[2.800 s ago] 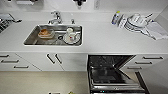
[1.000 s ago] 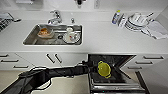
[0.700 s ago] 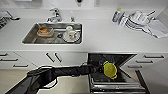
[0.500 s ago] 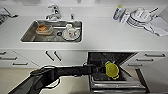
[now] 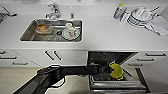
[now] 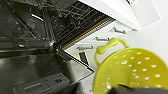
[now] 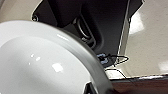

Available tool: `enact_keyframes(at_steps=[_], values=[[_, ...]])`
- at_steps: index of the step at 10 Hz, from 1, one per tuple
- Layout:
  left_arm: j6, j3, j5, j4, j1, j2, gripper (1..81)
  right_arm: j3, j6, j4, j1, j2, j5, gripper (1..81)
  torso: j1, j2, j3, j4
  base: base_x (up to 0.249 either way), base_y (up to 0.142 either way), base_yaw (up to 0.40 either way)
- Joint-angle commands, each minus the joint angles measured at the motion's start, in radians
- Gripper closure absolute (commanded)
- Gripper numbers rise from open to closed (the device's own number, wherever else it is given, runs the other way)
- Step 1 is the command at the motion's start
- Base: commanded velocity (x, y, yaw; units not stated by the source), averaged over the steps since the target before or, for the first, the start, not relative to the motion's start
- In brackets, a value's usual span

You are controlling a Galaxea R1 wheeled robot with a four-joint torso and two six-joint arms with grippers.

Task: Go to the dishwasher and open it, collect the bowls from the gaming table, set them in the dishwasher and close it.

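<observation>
The dishwasher (image 5: 100, 58) stands open under the counter, its door (image 5: 117, 86) folded down and its dark wire racks (image 6: 62, 15) showing. My left arm reaches in from the lower left. Its gripper (image 5: 107, 70) is shut on a yellow perforated bowl (image 5: 116, 71) with a loop handle (image 6: 110, 45), held above the lowered door in front of the opening. A white bowl (image 7: 37, 65) hangs over the floor and my base, gripped at its rim by my right gripper (image 7: 90, 89). The gaming table is out of view.
A steel sink (image 5: 27, 37) on the counter's left holds an orange-stained bowl (image 5: 43, 27), a cup and plates. A faucet (image 5: 53, 10) stands behind it. Stacked plates (image 5: 140, 16) and a bottle (image 5: 118, 11) sit at the back right. White drawers (image 5: 152, 60) flank the dishwasher.
My left arm came into the head view with the yellow bowl. Over the last second it has carried the bowl rightwards over the open dishwasher door.
</observation>
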Motion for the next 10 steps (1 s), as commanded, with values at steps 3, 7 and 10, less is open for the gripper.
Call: enact_keyframes(at_steps=[3,7,10], values=[[0.005,0.158,0.084,0.005,-0.125,-0.005,1.0,0.018,-0.003,-0.031,-0.021,-0.024,-0.043,81.1,0.000,0.000,0.000,0.000,0.000,0.000,0.000],[0.137,0.553,0.086,-0.001,0.054,-0.453,1.0,0.101,0.000,-0.027,0.013,-0.132,-0.014,81.1,0.000,0.000,0.000,0.000,0.000,0.000,0.000],[0.261,0.723,0.084,0.016,0.307,-0.727,1.0,0.248,0.040,-0.019,0.078,-0.296,0.027,81.1,0.000,0.000,0.000,0.000,0.000,0.000,0.000]])
